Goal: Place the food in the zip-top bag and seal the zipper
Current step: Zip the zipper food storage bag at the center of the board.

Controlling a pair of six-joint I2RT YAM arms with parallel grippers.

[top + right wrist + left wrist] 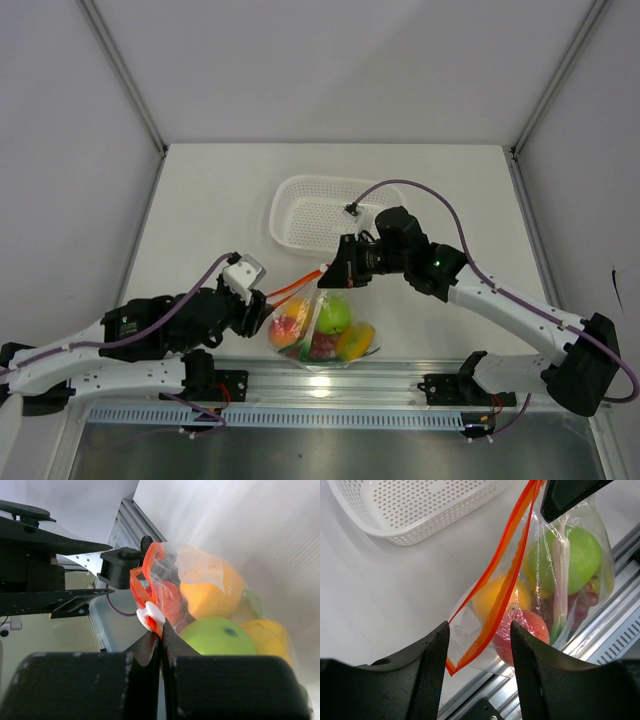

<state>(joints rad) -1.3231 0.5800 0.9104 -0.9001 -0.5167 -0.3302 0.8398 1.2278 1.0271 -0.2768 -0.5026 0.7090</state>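
Note:
The clear zip-top bag (322, 330) lies at the table's near edge, holding a green apple (572, 560), an orange (487, 597), a red fruit (532, 630), dark grapes (585, 602) and a lemon (267, 635). Its red-orange zipper (505, 575) is lifted toward the right gripper (335, 272), which is shut on the strip just below the white slider (150, 614). The left gripper (479, 645) is open. The zipper's free corner hangs in the gap between its jaws, touching neither pad.
A white perforated basket (300, 215) stands behind the bag, with no food visible in it. An aluminium rail (330, 380) runs along the near edge, right under the bag. Grey walls enclose the table on three sides.

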